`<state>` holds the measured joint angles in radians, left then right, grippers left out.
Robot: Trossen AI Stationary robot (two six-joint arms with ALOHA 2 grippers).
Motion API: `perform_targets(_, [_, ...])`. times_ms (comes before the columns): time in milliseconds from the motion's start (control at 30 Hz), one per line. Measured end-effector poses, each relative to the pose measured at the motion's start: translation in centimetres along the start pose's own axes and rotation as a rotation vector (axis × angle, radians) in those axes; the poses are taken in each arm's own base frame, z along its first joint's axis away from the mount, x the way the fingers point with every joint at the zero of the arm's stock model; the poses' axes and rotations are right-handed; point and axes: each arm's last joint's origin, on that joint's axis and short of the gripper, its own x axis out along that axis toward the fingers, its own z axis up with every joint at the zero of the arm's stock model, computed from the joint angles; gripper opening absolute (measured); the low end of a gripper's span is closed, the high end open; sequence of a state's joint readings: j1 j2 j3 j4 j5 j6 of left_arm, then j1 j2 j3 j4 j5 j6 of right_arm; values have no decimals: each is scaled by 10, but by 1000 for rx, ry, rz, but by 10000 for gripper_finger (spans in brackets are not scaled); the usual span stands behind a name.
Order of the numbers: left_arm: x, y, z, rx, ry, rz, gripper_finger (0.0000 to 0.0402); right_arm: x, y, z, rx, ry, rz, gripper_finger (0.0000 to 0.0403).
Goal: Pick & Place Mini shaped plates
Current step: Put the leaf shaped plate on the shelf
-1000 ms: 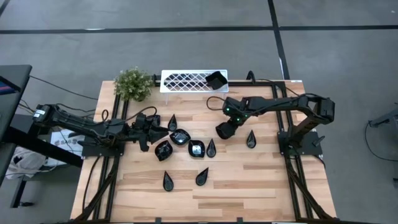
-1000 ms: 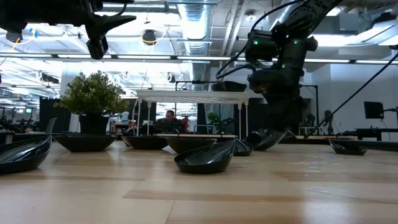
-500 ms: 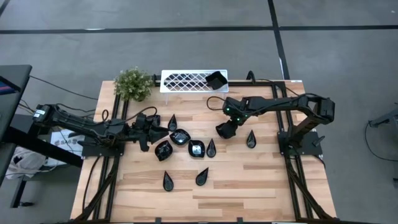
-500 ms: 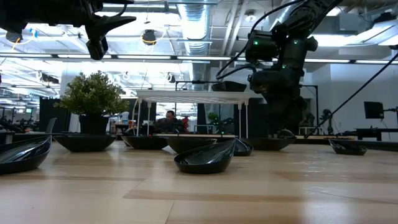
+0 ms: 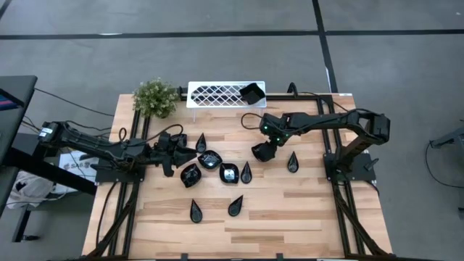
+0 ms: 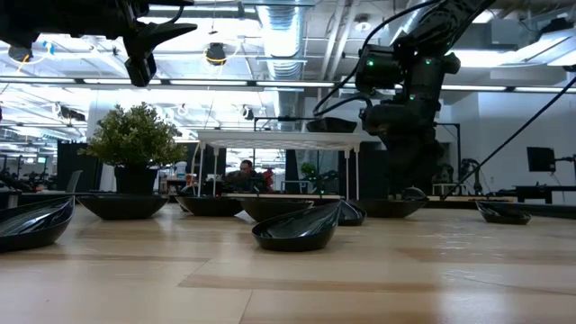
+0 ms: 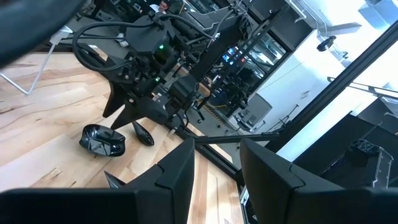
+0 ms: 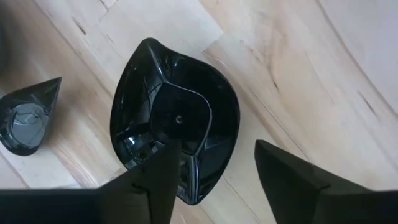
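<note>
Several glossy black mini plates lie on the wooden table, among them teardrops [image 5: 246,172] and a roundish one [image 5: 229,173]. One more plate [image 5: 251,93] sits on the white lattice tray [image 5: 214,94]. My right gripper [image 8: 216,149] points steeply down, open, over a leaf-shaped plate [image 8: 177,121]. That plate lies flat on the table [image 6: 396,208]. One finger [image 8: 163,171] stands over its hollow, the other [image 8: 286,177] outside its rim. My left gripper [image 7: 217,146] is open and holds nothing. It points level, high over the plates at the left [image 5: 190,154]. My right gripper stands astride the leaf-shaped plate's rim [image 8: 227,146] from above, with the plate flat on the table. Whether the finger over the hollow touches the plate, I cannot tell.
A small green potted plant [image 5: 154,98] stands at the far left, beside the tray. A teardrop plate [image 5: 292,162] lies just right of my right gripper. Bare wood lies along the near edge [image 5: 290,225]. A person sits in the room far behind the table [image 6: 245,171].
The plate under my right gripper was tilted, with one end raised off the table. It has come down and now lies flat. My right gripper has let go of it and stayed in place above it.
</note>
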<state>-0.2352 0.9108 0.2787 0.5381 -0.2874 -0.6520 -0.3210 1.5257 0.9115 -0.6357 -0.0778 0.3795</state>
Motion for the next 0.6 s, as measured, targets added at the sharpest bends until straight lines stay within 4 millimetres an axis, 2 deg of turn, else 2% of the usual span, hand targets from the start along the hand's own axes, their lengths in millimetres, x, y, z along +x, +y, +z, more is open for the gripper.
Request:
perform_targets(167, [0,0,0,0,0,0,131,0,1,0,-43,9,25,211])
perform_targets(600, [0,0,0,1,1,1,131,0,-1,0,-71,8,23,198])
